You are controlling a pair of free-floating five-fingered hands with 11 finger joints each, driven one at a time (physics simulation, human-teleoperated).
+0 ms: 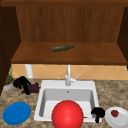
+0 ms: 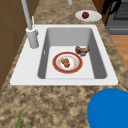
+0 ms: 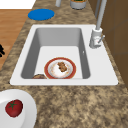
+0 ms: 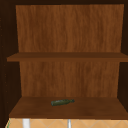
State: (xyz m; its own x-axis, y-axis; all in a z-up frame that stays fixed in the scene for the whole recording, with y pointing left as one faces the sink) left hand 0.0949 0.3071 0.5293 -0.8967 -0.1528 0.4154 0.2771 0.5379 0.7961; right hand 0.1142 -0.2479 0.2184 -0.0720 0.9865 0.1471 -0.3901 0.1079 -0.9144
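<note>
The left robot hand (image 1: 22,83) hangs with curled fingers holding a dark purple clump (image 1: 33,88) above the counter (image 1: 112,92). The right robot hand (image 1: 98,113) hovers, fingers curled on nothing, between the sink (image 1: 90,86) and a white plate (image 1: 120,121). What the clump is, I cannot tell.

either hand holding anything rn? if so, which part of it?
Yes, but which part cannot be told for sure. Left hand hangs holding a dark purple thing above the counter, fingers curled down, grasp unclear. Right hand hangs beside the white plate, holding nothing.
</note>
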